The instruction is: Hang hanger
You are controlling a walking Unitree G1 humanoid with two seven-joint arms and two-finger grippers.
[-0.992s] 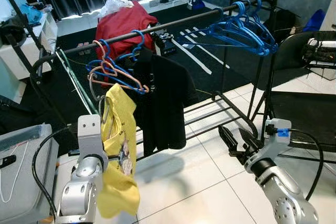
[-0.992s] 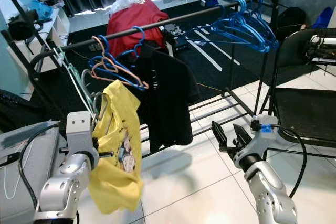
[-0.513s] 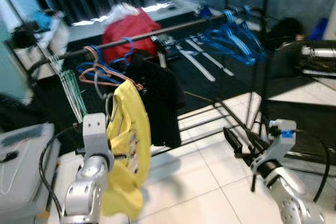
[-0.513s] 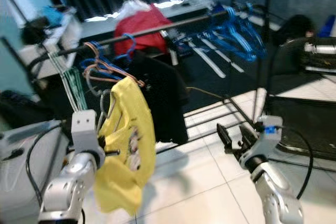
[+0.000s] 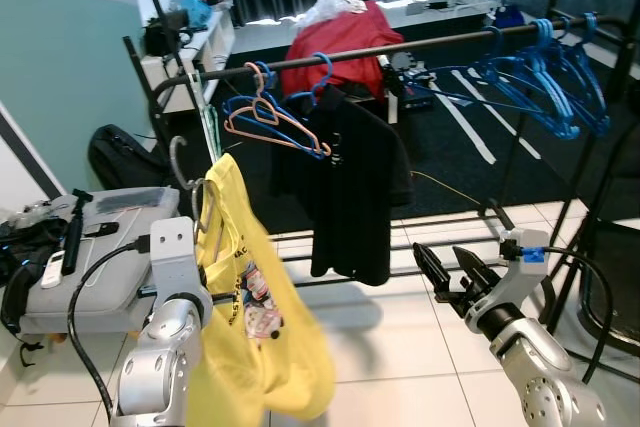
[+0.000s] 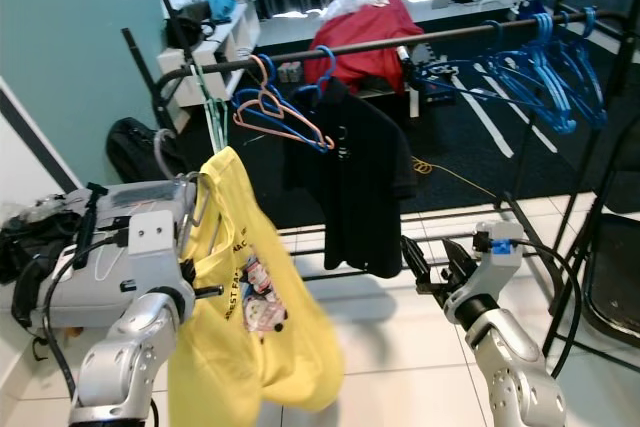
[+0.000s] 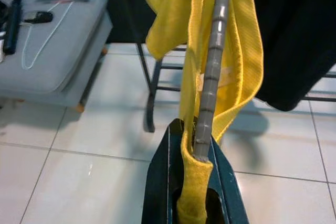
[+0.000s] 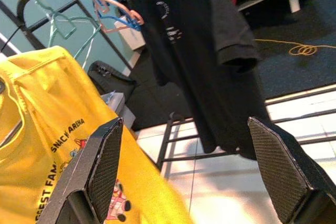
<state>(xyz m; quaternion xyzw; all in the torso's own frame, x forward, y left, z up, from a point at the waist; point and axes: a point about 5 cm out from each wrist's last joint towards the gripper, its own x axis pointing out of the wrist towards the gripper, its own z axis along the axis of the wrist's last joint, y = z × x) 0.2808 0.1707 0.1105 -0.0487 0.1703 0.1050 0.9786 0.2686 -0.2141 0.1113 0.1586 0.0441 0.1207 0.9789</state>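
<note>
low on the robot's left, short of the rail, a grey hanger (image 5: 190, 182) is carrying a yellow shirt (image 5: 262, 332), and the left gripper (image 7: 194, 153) is pinching both: its fingers are pressed together on the hanger's grey bar with a fold of yellow cloth caught between them. the hook is curling upward beside the left end of the black rail (image 5: 400, 49), apparently below it and not yet over it.

the grip is looking like the weak point. with cloth sandwiched against the bar, the hanger could be slipping or twisting in the fingers as the arm is moving level, so the hook could be turning away from the rail just when it needs to face it. the shirt is hanging loose and blurred at its hem, which suggests it is swinging; that swing could be dragging the hook off line or sliding the shirt off one shoulder of the hanger.

the landing spot is also crowded. orange and blue empty hangers (image 5: 275, 122) are bunching on the rail right next to the hook, with a black shirt (image 5: 350, 187) hanging just beyond them, so the moving hook could be snagging one of those instead of the rail, or knocking them along it.

the right gripper (image 5: 452, 269) is holding nothing, fingers spread, low in front of the black shirt, and could be brushing it if the robot is stepping closer.
</note>
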